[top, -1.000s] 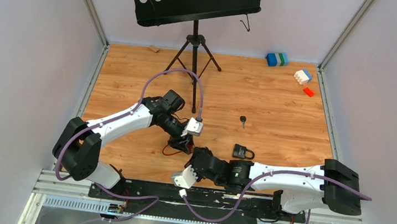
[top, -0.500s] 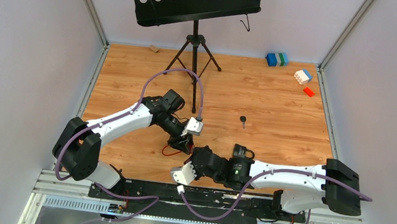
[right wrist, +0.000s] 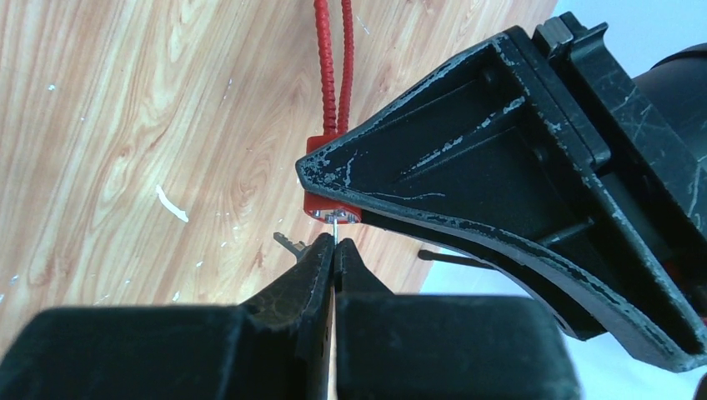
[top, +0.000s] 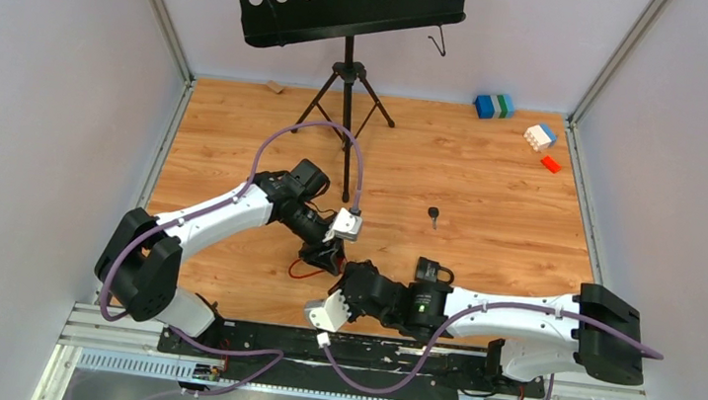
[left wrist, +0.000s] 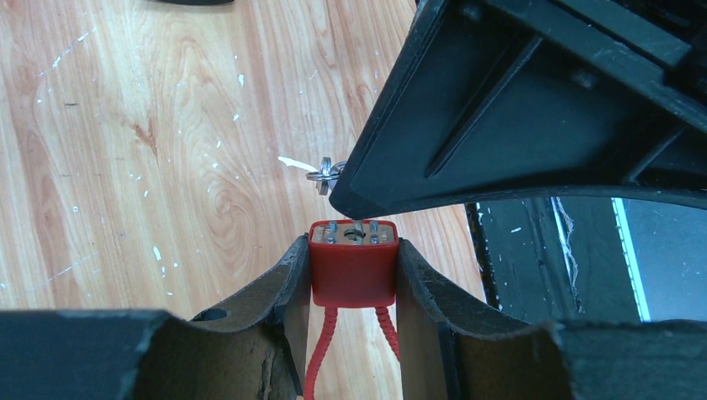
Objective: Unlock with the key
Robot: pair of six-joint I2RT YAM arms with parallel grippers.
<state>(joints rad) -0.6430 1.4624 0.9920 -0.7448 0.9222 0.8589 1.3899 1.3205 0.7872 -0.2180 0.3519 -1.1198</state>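
Right arm (top: 516,316) has edged left in the last second — right pincer (right wrist: 335,250), clamped on the key (right wrist: 333,225), now sets its tip at the keyhole of the red lock (left wrist: 353,275) gripped by the left pincer (left wrist: 353,250), near-centre of the tabletop (top: 492,175) — insertion looks begun, turn pending.

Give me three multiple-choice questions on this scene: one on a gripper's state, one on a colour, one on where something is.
1. The right gripper is: A) wide open B) shut on nothing C) shut on the key
2. The lock body in the left gripper is: A) red B) blue C) white
3. The black padlock is: A) in the right gripper B) on the table beside the right arm C) in the left gripper

Answers: 1 C, its fingertips pinch the thin key at the keyhole. 2 A, a red block sits between the fingers. 3 B, it lies on the wood against the forearm.
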